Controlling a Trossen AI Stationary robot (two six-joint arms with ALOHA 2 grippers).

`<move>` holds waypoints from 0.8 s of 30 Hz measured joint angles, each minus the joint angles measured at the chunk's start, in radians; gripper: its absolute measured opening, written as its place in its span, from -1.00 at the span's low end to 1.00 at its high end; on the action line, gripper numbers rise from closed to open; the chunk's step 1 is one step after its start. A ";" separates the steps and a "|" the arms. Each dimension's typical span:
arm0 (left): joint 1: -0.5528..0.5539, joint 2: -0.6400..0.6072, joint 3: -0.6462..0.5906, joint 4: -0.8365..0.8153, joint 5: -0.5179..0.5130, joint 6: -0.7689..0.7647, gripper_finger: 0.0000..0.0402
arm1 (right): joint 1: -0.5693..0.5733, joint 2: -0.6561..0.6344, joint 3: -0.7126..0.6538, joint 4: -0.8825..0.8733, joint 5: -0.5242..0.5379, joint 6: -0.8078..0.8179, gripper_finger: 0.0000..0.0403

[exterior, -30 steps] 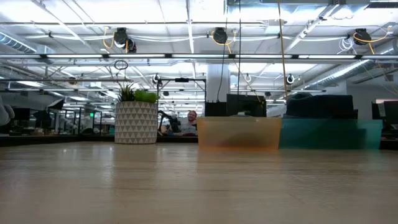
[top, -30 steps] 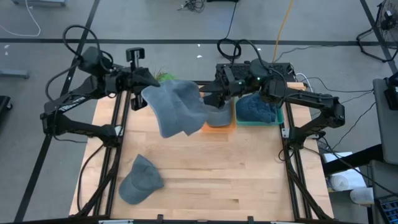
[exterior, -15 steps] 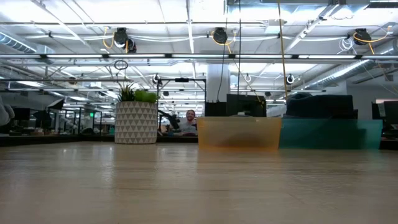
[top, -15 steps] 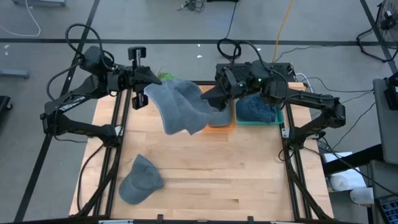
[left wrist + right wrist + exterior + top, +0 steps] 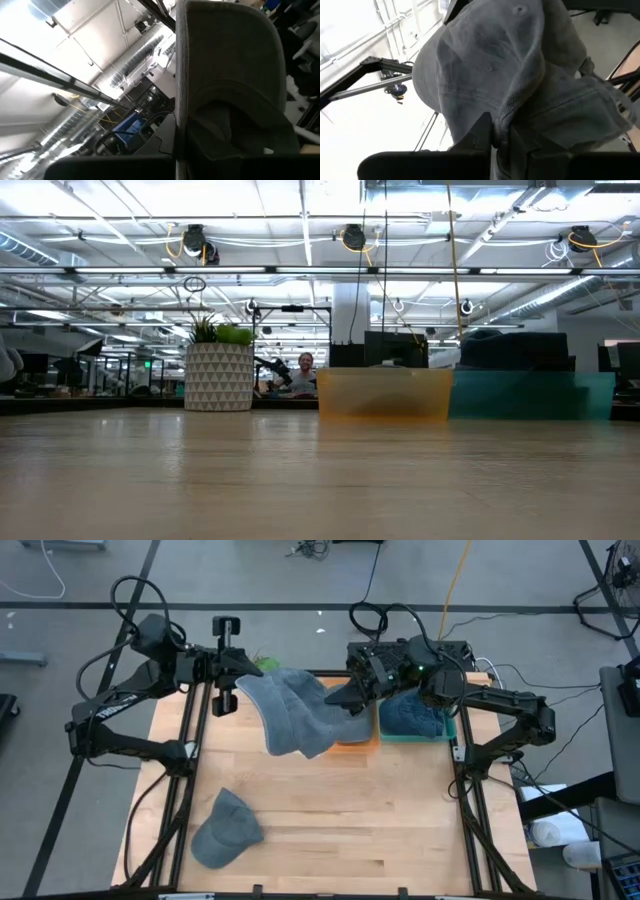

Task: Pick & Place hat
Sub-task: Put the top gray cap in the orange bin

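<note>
Now the grey hat (image 5: pixel 292 718) hangs above the table's (image 5: pixel 340 810) far edge, stretched between both arms. Left gripper (image 5: pixel 243 682) pinches its brim; right gripper (image 5: pixel 345 700) seems clamped on its other side, beside the orange bin (image 5: pixel 366 740). Another cap (image 5: pixel 226 827) lies near the front.

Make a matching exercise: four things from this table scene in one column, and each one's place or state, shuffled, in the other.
Things:
1. raised grey hat
2. second grey cap
3. orange bin
4. teal bin

Places or states:
A. lying on the wooden table's near left part
B. back edge of the table, beside the orange bin, holding a blue hat
C. held in the air between both pincers
D. back edge, between the planter and the teal bin

Pairs: 1-C, 2-A, 3-D, 4-B
</note>
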State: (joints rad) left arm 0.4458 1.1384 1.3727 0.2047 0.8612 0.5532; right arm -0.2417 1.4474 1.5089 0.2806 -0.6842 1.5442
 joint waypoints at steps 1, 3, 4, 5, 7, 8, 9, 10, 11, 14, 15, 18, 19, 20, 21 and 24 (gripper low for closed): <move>0.000 0.000 0.000 0.000 0.000 -0.016 -0.91 | -0.003 0.000 0.000 0.000 -0.008 0.002 -0.91; 0.000 0.000 0.000 0.000 0.000 -0.061 -0.90 | -0.008 0.000 0.000 0.012 -0.025 0.002 -0.94; 0.000 0.000 0.000 0.000 0.000 -0.089 -0.89 | -0.013 0.000 0.000 0.029 -0.028 -0.001 -0.95; 0.000 0.000 0.000 0.000 0.000 -0.119 -0.89 | -0.018 0.000 0.000 0.056 -0.029 -0.001 -0.95; 0.000 0.000 0.000 0.001 -0.001 -0.202 -0.89 | -0.032 -0.009 0.000 0.115 -0.031 0.011 -0.95; 0.000 0.000 0.000 0.002 -0.002 -0.252 -0.89 | -0.039 -0.014 0.000 0.142 -0.032 0.014 -0.95; 0.000 0.000 0.000 0.005 -0.003 -0.305 -0.88 | -0.048 -0.021 0.000 0.166 -0.031 0.013 -0.95; 0.000 0.000 0.000 0.007 -0.007 -0.359 -0.88 | -0.058 -0.029 0.000 0.177 -0.031 0.008 -0.95; 0.000 -0.001 0.000 0.007 -0.008 -0.407 -0.86 | -0.069 -0.039 0.000 0.180 -0.030 0.005 -0.95; 0.001 -0.003 0.000 0.005 -0.005 -0.526 -0.80 | -0.106 -0.060 0.000 0.186 -0.028 -0.013 -0.95; 0.001 -0.003 0.000 0.002 0.002 -0.555 -0.77 | -0.120 -0.067 0.000 0.186 -0.028 -0.017 -0.95; 0.000 -0.002 -0.001 -0.004 0.017 -0.629 -0.69 | -0.158 -0.089 0.000 0.194 -0.042 -0.019 -0.95; 0.000 -0.002 -0.001 -0.010 0.017 -0.652 -0.66 | -0.171 -0.094 -0.001 0.203 -0.051 -0.019 -0.95; 0.000 -0.002 -0.001 -0.023 0.017 -0.671 -0.64 | -0.181 -0.099 -0.001 0.210 -0.055 -0.018 -0.95; 0.000 -0.002 -0.001 -0.038 0.018 -0.688 -0.61 | -0.189 -0.103 -0.001 0.218 -0.055 -0.016 -0.95; -0.002 -0.005 -0.001 -0.092 0.054 -0.733 -0.55 | -0.220 -0.125 -0.001 0.254 -0.056 -0.014 -0.95</move>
State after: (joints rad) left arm 0.4435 1.1333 1.3716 0.1129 0.9148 -0.1793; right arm -0.4616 1.3222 1.5081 0.5343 -0.7406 1.5298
